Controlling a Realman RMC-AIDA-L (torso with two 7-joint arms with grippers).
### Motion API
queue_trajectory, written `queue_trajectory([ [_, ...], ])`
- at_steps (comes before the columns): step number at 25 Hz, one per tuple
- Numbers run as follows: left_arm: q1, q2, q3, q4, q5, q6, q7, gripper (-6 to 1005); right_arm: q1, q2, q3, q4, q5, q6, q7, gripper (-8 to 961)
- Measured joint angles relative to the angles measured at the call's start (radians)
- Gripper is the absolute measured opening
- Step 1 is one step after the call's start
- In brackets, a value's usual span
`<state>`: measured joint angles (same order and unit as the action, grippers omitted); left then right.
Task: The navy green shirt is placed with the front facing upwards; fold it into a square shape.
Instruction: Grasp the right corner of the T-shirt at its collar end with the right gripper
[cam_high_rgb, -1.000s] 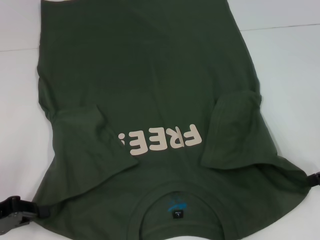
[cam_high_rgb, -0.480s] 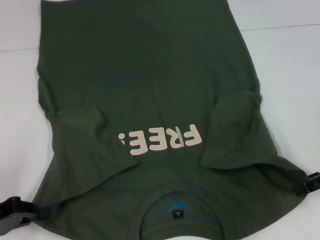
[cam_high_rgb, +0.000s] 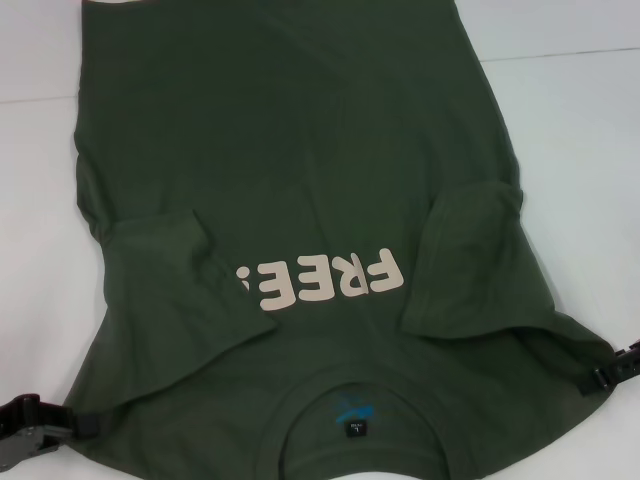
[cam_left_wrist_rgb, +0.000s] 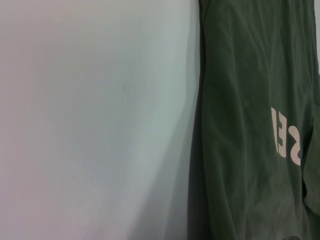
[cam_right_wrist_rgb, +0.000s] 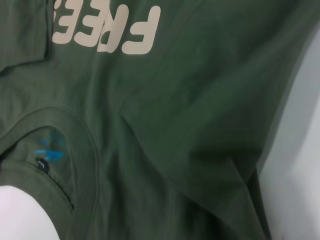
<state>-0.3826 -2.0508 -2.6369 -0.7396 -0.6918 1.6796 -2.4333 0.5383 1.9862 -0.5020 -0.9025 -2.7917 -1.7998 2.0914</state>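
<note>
— Where's the navy green shirt (cam_high_rgb: 300, 200)?
— Spread face up across the white table (cam_high_rgb: 580, 130), collar at the near edge, both sleeves folded inward.
— Grippers?
— I see the left gripper (cam_high_rgb: 85, 424) at the near-left shoulder, the right gripper (cam_high_rgb: 598, 378) at the near-right. Whether either pincer is apart or clamped, I cannot tell.

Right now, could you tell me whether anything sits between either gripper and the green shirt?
Nothing visible does. The left gripper and right gripper are each at an edge of the navy green shirt, near the shoulders.
</note>
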Motion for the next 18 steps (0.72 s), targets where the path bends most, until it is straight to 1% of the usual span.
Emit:
queue_trajectory([
  [6, 0.002, 0.0, 0.0, 0.001, 0.0, 0.0, 0.003, 28, 0.002, -0.005, 0.001, 0.022, 0.004, 0.011, 0.007, 887],
  [18, 0.002, 0.0, 0.0, 0.002, 0.0, 0.0, 0.005, 28, 0.012, -0.005, 0.01, 0.048, 0.005, 0.026, 0.015, 886],
])
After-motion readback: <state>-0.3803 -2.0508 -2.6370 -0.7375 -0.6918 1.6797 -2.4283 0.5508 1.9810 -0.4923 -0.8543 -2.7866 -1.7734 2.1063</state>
